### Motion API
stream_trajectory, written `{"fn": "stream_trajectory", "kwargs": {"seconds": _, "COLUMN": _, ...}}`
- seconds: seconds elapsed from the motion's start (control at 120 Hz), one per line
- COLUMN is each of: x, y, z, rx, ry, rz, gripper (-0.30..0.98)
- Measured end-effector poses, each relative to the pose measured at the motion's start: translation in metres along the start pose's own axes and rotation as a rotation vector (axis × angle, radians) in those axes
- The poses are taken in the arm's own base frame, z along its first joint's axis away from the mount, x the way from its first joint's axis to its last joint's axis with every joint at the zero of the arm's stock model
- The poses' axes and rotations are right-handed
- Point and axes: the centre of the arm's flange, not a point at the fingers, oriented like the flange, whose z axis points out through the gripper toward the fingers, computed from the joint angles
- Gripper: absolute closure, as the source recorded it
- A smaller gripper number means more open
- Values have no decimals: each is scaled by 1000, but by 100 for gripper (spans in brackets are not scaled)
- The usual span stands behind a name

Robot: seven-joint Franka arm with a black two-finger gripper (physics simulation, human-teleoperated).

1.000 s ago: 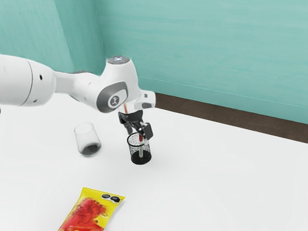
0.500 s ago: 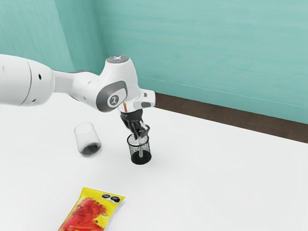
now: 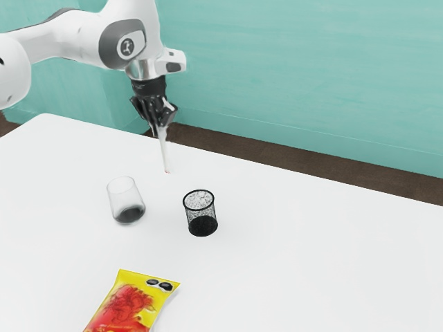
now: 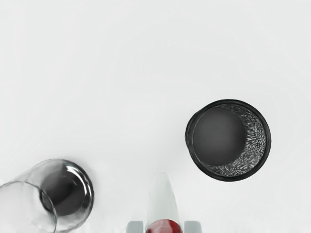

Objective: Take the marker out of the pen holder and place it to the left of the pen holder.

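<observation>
Glass first: needs to spare the tumbler [image 3: 126, 204] at the exterior view's left, and grips the marker [image 3: 164, 151] near upright in the end effector [image 3: 161, 122] above the worktop [image 3: 297, 263], likely to clear the empty pen holder [image 3: 202, 225] farther right.

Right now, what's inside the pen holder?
Nothing is in the pen holder; I see its dark bottom. Its rim hides some inner wall. My gripper holds the marker.

Exterior view: no wording or number is legible. Bag [image 3: 131, 299]: two dark labels [image 3: 165, 286] near the upper edge, print too small to read; lettering [image 3: 114, 326] lower down, likewise illegible. Arm [image 3: 135, 14]: a round emblem [image 3: 127, 47] on the grey joint cover [image 3: 109, 45].
</observation>
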Motion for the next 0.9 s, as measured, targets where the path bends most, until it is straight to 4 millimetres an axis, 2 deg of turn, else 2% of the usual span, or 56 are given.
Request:
{"fn": "stream_trajectory", "kwargs": {"seconds": 0.042, "x": -8, "y": -20, "z": -1, "rx": 8, "ry": -84, "rz": -37, "gripper": 78}}
{"fn": "stream_trajectory", "kwargs": {"seconds": 0.1, "x": -21, "y": -51, "z": 16, "rx": 17, "ry": -231, "rz": -98, "gripper": 78}}
{"fn": "stream_trajectory", "kwargs": {"seconds": 0.183, "x": -48, "y": -104, "z": 49, "rx": 37, "ry": -459, "rz": -208, "gripper": 78}}
{"fn": "stream_trajectory", "kwargs": {"seconds": 0.25, "x": -69, "y": -140, "z": 64, "rx": 66, "ry": -599, "rz": -288, "gripper": 79}}
{"fn": "stream_trajectory", "kwargs": {"seconds": 0.308, "x": -68, "y": -167, "z": 95, "rx": 99, "ry": -714, "rz": -344, "gripper": 79}}
{"fn": "stream_trajectory", "kwargs": {"seconds": 0.367, "x": -60, "y": -177, "z": 131, "rx": 133, "ry": -815, "rz": -360, "gripper": 79}}
{"fn": "stream_trajectory", "kwargs": {"seconds": 0.45, "x": -62, "y": -192, "z": 178, "rx": 168, "ry": -939, "rz": -382, "gripper": 79}}
{"fn": "stream_trajectory", "kwargs": {"seconds": 0.517, "x": -54, "y": -203, "z": 208, "rx": 189, "ry": -985, "rz": -394, "gripper": 79}}
{"fn": "stream_trajectory", "kwargs": {"seconds": 0.6, "x": -46, "y": -214, "z": 217, "rx": 184, "ry": -973, "rz": -406, "gripper": 79}}
{"fn": "stream_trajectory", "kwargs": {"seconds": 0.717, "x": -51, "y": -231, "z": 235, "rx": 135, "ry": -976, "rz": -418, "gripper": 79}}
{"fn": "stream_trajectory", "kwargs": {"seconds": 0.783, "x": -60, "y": -245, "z": 257, "rx": 82, "ry": -997, "rz": -427, "gripper": 79}}
{"fn": "stream_trajectory", "kwargs": {"seconds": 0.9, "x": -64, "y": -250, "z": 271, "rx": 42, "ry": -1001, "rz": -425, "gripper": 79}}
